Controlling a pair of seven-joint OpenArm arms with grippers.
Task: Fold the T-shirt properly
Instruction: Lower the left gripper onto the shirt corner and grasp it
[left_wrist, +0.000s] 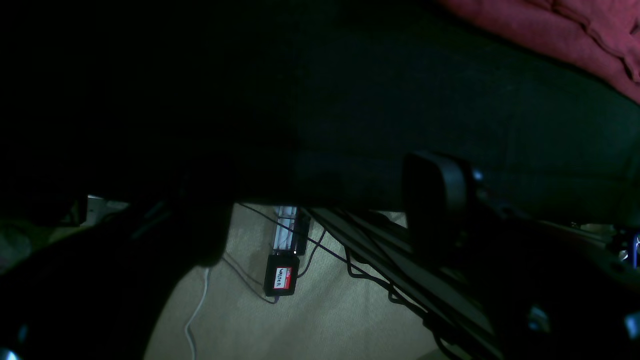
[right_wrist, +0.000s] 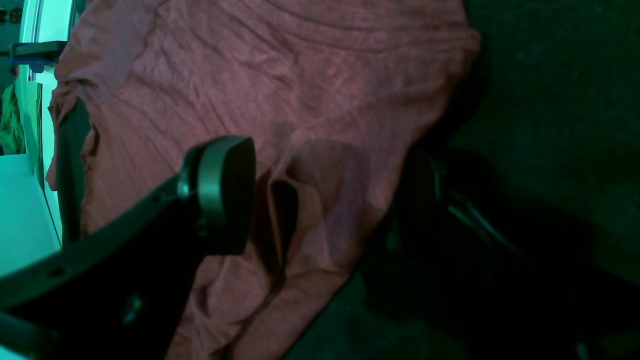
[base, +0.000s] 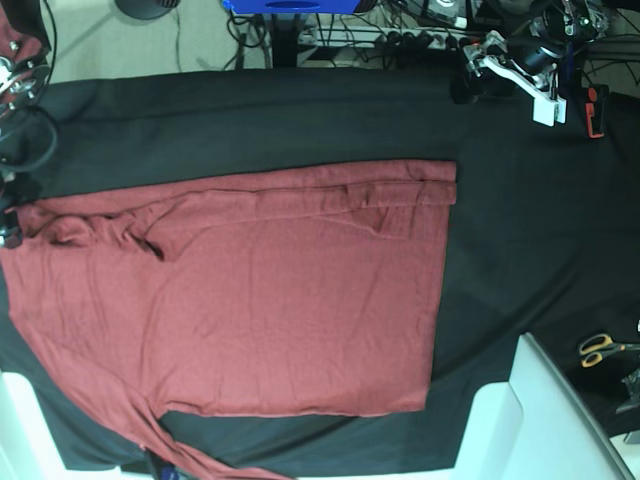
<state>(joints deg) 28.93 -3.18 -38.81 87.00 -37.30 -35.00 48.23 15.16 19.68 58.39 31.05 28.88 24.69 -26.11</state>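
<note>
The brick-red T-shirt (base: 250, 300) lies spread across the black cloth sheet (base: 520, 230), with a sleeve folded along its top edge. My right gripper (base: 12, 225) is at the shirt's left end. In the right wrist view its fingers (right_wrist: 220, 190) stand apart over the T-shirt (right_wrist: 280, 90), with a raised fold of red fabric between them; the gripper (right_wrist: 320, 195) is open. My left gripper (base: 467, 87) hovers at the sheet's far right corner, away from the shirt. In the left wrist view it (left_wrist: 320, 220) is open and empty, with the T-shirt (left_wrist: 575, 35) far off.
Yellow-handled scissors (base: 600, 347) lie on the sheet at the right edge. A white box (base: 540, 420) stands at the lower right. Beyond the table edge, a power strip (left_wrist: 286, 232), a labelled black box (left_wrist: 281, 277) and cables lie on the floor.
</note>
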